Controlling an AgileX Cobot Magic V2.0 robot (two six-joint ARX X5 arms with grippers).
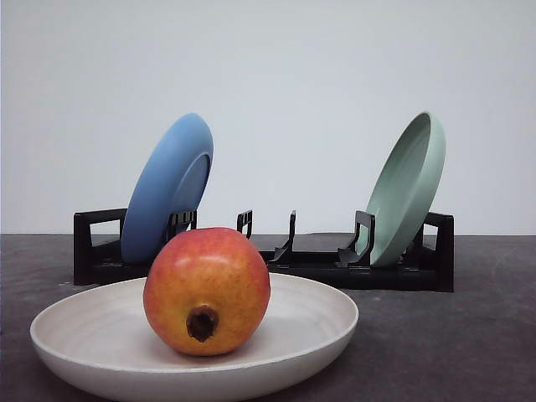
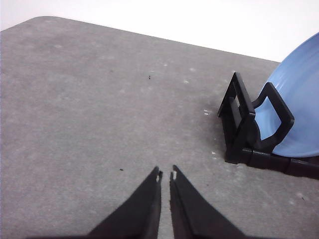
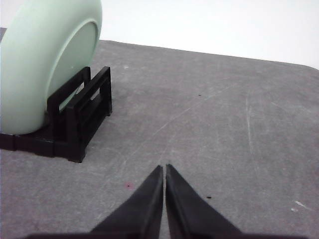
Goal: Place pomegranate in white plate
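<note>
The pomegranate (image 1: 207, 290), red fading to orange-yellow with its dark crown hole facing the camera, rests inside the white plate (image 1: 322, 331) at the table's front, left of centre. In the left wrist view my left gripper (image 2: 166, 175) is shut with nothing between its black fingers, above bare grey table beside the rack's blue-plate end. In the right wrist view my right gripper (image 3: 164, 168) is shut and holds nothing, over grey table near the rack's green-plate end.
A black dish rack (image 1: 318, 261) stands behind the white plate. It holds a blue plate (image 1: 166, 188) leaning at its left end and a pale green plate (image 1: 408, 186) at its right end. Grey table surrounds the rack on both sides.
</note>
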